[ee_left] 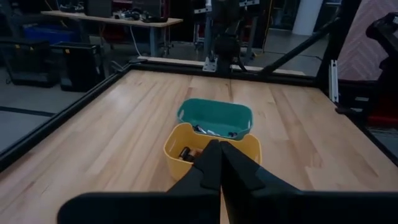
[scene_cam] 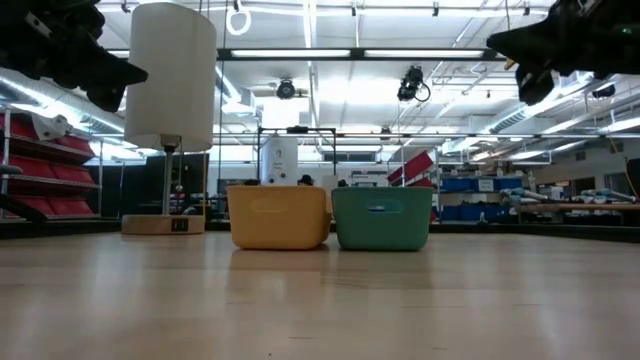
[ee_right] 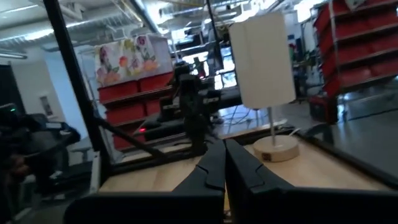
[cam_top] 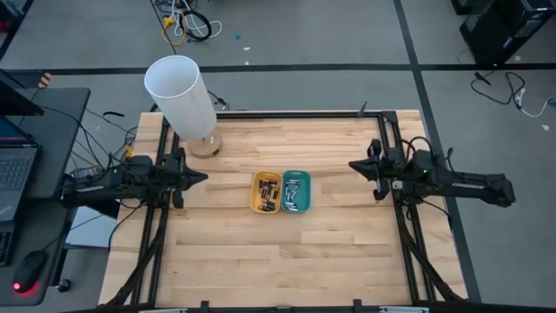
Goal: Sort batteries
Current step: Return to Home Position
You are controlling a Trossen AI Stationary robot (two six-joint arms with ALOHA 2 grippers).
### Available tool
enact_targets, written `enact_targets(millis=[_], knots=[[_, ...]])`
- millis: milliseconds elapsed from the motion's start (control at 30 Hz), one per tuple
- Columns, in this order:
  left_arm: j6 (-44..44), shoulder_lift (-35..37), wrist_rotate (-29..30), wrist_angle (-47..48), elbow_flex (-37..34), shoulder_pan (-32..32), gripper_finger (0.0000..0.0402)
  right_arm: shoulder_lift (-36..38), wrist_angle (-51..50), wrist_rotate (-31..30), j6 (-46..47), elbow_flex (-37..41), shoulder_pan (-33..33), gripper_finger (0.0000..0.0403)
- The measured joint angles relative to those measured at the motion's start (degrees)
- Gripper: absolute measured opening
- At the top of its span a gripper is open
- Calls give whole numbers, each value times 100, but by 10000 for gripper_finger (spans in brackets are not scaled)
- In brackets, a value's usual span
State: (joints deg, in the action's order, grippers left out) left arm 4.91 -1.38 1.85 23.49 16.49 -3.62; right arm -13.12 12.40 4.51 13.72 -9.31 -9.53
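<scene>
A yellow tray (cam_top: 266, 192) and a teal tray (cam_top: 296, 191) stand side by side on the table's middle, each with small dark and silvery batteries (cam_top: 294, 193) lying inside. In the left wrist view the yellow tray (ee_left: 211, 147) and teal tray (ee_left: 216, 118) lie ahead of my left gripper (ee_left: 219, 149), which is shut. My left gripper (cam_top: 201, 177) hovers above the table to the left of the trays, and my right gripper (cam_top: 354, 164) hovers to their right. My right gripper (ee_right: 224, 149) is shut and points toward the lamp. Both hold nothing.
A table lamp with a white shade (cam_top: 181, 96) and wooden base (cam_top: 206, 143) stands at the table's far left part. Black frame rails (cam_top: 395, 217) run along the table's sides. Bare wood lies in front of the trays (cam_top: 287, 261).
</scene>
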Motion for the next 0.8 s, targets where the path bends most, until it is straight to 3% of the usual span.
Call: enact_targets(millis=[300, 533, 800], knots=[[-42, 2, -141, -99, -109, 0, 8, 2, -392, -173, 219, 12, 495, 0], [26, -4, -252, -636, -423, 0, 8, 486, -1134, -313, 46, -87, 733, 0], [-279, 41, -278, 25, 104, -1, 8, 1266, -1600, -287, 57, -87, 733, 0]])
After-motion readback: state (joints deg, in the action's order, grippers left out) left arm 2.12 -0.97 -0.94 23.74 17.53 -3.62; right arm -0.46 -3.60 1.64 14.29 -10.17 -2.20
